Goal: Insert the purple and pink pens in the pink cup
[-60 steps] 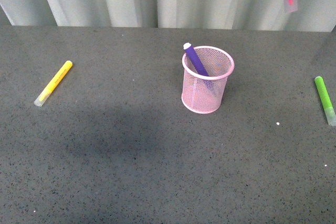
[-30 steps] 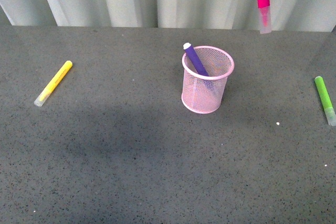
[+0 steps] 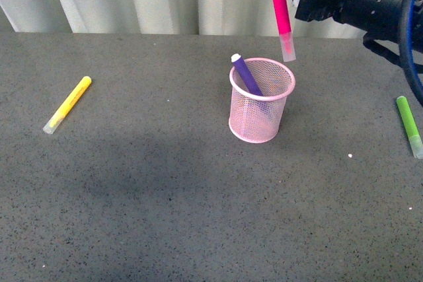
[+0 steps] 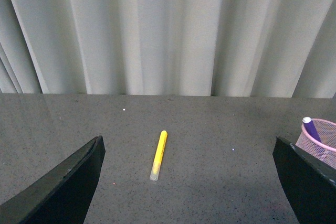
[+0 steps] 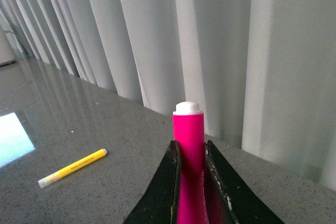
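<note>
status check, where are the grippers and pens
Right gripper shut on pink pen above cup. Left gripper open, empty. Purple pen in cup. Nothing blocking.

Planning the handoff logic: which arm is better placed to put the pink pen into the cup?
Right. Its gripper is shut on the pink pen, hanging cap-down just above the pink cup. The left gripper is open, empty, near the yellow marker.

Grey table (image 3: 165, 196): cup (image 3: 260, 109), two markers (image 3: 67, 104).
</note>
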Controlling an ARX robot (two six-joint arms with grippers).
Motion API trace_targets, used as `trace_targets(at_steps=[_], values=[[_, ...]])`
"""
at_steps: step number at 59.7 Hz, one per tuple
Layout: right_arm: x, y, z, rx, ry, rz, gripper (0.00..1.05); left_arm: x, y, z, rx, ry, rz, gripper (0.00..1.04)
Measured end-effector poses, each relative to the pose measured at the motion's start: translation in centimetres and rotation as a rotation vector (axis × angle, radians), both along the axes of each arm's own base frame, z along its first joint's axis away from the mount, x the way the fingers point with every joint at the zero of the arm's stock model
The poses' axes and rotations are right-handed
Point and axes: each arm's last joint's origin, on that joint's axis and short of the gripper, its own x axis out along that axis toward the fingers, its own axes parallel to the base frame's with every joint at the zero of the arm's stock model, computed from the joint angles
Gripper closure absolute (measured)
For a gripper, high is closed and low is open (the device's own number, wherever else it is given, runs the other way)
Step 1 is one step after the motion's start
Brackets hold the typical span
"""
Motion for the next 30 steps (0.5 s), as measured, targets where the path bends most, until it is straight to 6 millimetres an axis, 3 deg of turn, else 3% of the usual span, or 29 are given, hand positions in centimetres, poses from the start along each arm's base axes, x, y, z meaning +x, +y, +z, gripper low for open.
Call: trace_targets(at_steps=[16, 30], values=[[0.1, 0.5, -2.4, -0.003, 0.047, 0.016, 0.97, 0.0, 0.0, 0.0, 0.000, 0.000, 0.000, 0.07], [0.7, 0.8, -2.8, 0.007, 0.041, 0.020, 0.97, 0.0, 0.0, 0.0, 0.000, 0.000, 0.000, 0.07]])
